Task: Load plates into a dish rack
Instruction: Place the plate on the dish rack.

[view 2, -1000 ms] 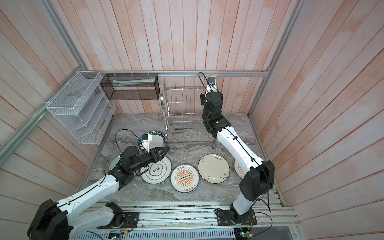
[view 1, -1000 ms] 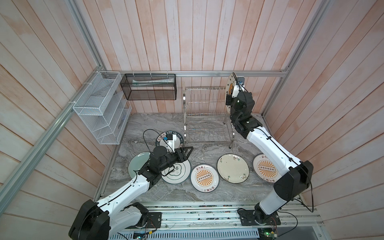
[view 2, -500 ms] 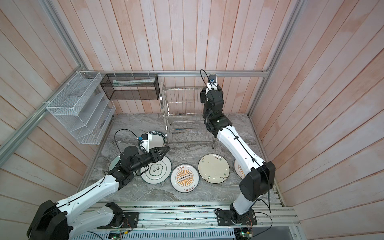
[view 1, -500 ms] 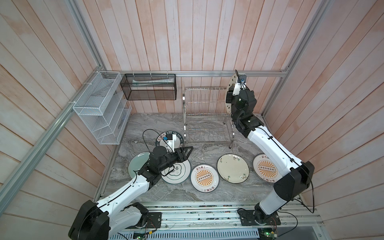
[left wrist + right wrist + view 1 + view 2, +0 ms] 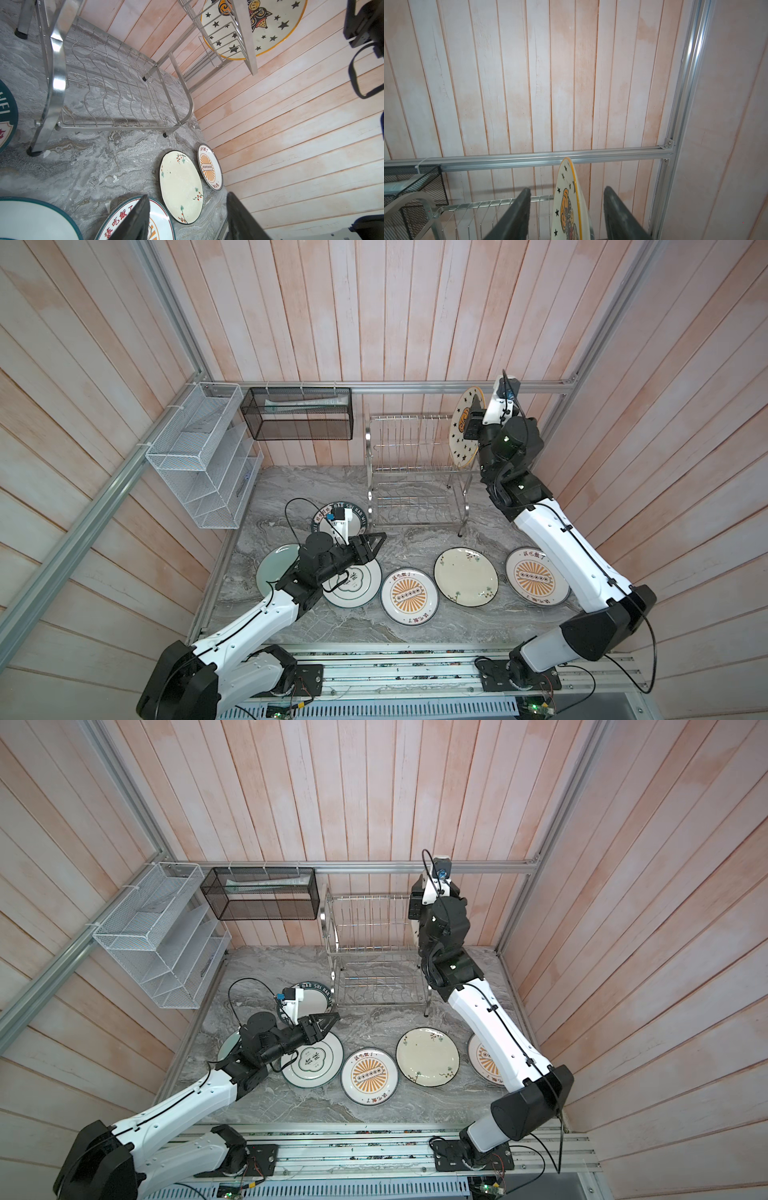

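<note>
Now right tool (image 5: pixel 566 189) stands open around the racked plate (image 5: pixel 465 427); left tool (image 5: pixel 188 195) open, empty. Plates (image 5: pixel 466 576) seem stiff, slick, brittle: pinch rims.

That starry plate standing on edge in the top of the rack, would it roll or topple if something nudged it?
Probably stiff and breakable: the black-starred plate looks like glazed ceramic. Being round and on edge, it could roll, but the dish rack likely holds it between its rods.
</note>
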You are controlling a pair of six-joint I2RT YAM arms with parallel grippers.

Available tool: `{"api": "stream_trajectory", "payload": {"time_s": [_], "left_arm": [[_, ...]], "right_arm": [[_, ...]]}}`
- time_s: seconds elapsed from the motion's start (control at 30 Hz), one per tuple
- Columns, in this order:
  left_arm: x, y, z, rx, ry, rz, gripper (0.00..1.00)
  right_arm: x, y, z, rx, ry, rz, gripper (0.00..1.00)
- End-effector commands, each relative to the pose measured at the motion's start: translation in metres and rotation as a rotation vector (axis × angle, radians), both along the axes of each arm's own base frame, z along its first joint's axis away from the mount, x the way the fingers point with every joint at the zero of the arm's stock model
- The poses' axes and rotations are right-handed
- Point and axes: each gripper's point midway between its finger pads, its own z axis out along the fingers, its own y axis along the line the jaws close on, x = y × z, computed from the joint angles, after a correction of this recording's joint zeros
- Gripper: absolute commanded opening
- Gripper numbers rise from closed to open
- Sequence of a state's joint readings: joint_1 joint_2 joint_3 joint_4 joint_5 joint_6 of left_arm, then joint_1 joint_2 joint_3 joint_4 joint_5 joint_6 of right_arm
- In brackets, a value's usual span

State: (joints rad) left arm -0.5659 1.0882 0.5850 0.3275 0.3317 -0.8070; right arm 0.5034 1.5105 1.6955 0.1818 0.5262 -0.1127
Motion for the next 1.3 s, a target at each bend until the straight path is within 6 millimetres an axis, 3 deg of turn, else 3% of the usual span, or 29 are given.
{"api": "stream_trajectory", "payload": {"time_s": [0.0,0.13,0.33,0.53,0.83,1.07,1.27], "left_arm": [[0.001,-0.001,0.009,0.015,-0.035,0.001,0.59],[0.004,-0.001,0.014,0.030,-0.060,0.001,0.60],[0.011,-0.003,0.025,0.071,-0.094,0.008,0.60],[0.016,-0.001,0.029,0.108,-0.102,0.026,0.60],[0.018,0.004,0.025,0.144,-0.078,0.052,0.60],[0.019,0.008,0.022,0.147,-0.061,0.077,0.60],[0.020,0.009,0.009,0.147,-0.022,0.089,0.60]], "right_arm": [[-0.017,0.001,0.012,0.039,-0.036,0.058,0.58],[-0.032,0.005,0.009,0.046,-0.050,0.117,0.58],[-0.060,-0.009,0.001,0.055,-0.064,0.130,0.60],[-0.088,-0.026,-0.027,0.043,-0.070,0.119,0.61],[-0.117,-0.024,-0.106,0.055,0.036,0.235,0.59],[-0.134,0.003,-0.179,0.066,0.155,0.436,0.59],[-0.136,0.018,-0.236,0.151,0.277,0.530,0.59]]}}
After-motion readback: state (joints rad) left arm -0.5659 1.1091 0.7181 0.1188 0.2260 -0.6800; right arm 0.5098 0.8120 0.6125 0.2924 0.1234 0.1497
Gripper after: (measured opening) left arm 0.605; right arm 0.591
